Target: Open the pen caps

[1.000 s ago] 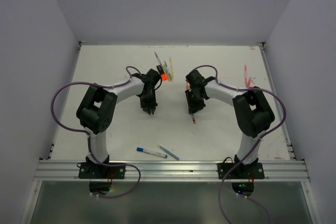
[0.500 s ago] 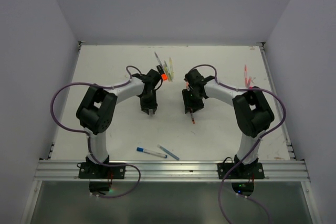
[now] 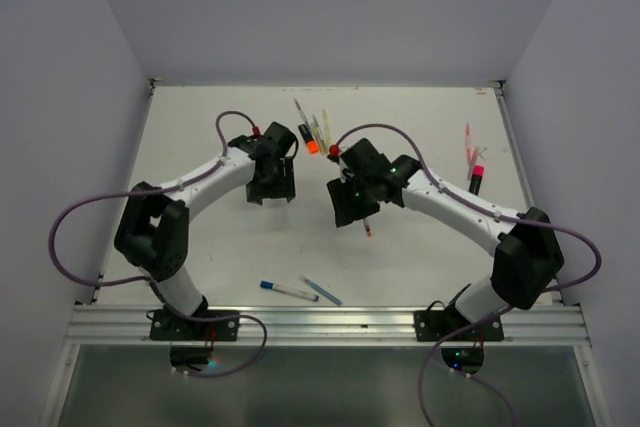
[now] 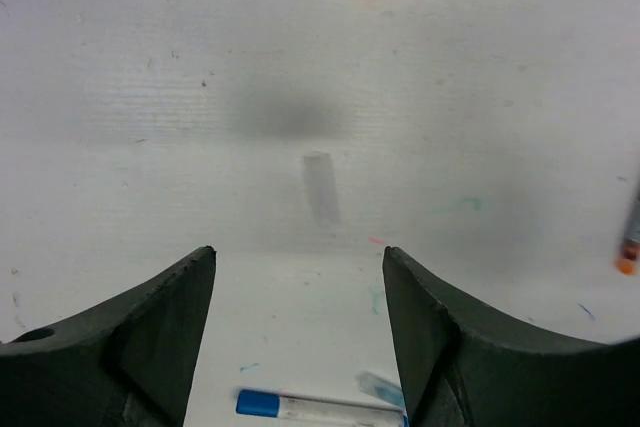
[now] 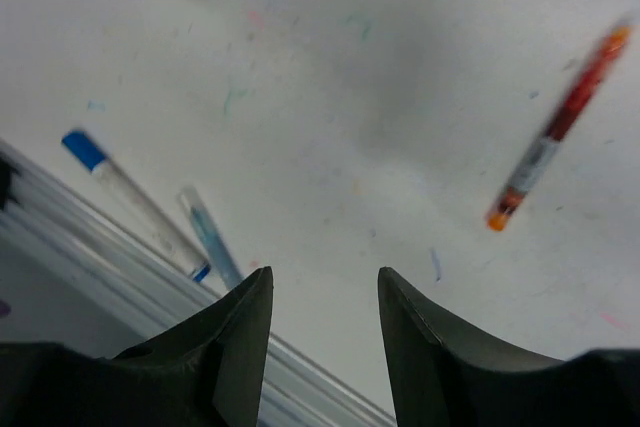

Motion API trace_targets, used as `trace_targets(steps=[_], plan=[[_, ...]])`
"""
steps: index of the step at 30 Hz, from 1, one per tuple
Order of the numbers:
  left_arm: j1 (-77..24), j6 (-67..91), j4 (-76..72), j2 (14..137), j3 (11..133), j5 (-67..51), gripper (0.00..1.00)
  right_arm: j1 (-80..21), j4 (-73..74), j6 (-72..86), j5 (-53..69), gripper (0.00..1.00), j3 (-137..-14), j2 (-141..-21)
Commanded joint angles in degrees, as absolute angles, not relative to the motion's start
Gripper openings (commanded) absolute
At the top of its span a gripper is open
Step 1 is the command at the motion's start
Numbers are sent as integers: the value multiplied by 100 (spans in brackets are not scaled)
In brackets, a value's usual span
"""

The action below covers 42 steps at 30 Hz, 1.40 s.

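A scuffed white table [image 3: 430, 257] stands between pale grey walls. Over its middle the left pincer [image 4: 298, 252] and the right pincer [image 5: 325, 272] both hang released, with nothing between their jaws. A black marker with an orange end lies beside the far pens [image 3: 320, 127]. A blue cap [image 3: 266, 285] sits on its pen [image 3: 292, 292] at the near edge.

The top view looks down from above and behind the arm bases, taking in the whole white surface [image 3: 420, 257]. Each wrist view looks down at the surface from close above, past the dark fingers of the left hand [image 4: 298, 257] or right hand [image 5: 325, 277]. All three views share the blue-capped pen [image 3: 288, 291].
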<state>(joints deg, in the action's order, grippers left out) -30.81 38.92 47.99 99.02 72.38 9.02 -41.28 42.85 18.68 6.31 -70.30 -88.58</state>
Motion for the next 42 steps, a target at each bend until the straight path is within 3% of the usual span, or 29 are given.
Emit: trace_targets(steps=[1, 8, 23, 29, 42], plan=[[-3059, 3894, 4668, 8906, 7339, 530, 71, -4761, 4440, 1801, 1257, 50, -6417, -8500], [-3059, 4016, 4570, 8411, 7225, 263, 73, -5237, 4078, 1749, 1898, 49, -5845, -8358], [-2471, 5036, 4887, 7103, 7085, 325, 74, -6503, 3656, 2074, 1284, 41, -5968, -9201], [-2154, 5229, 4930, 6416, 7005, 123, 74, -6627, 3472, 2153, 642, 38, -5994, -9518], [-2083, 5326, 5107, 6056, 7022, 114, 74, -6706, 3164, 2065, 624, 32, -5942, -10116]])
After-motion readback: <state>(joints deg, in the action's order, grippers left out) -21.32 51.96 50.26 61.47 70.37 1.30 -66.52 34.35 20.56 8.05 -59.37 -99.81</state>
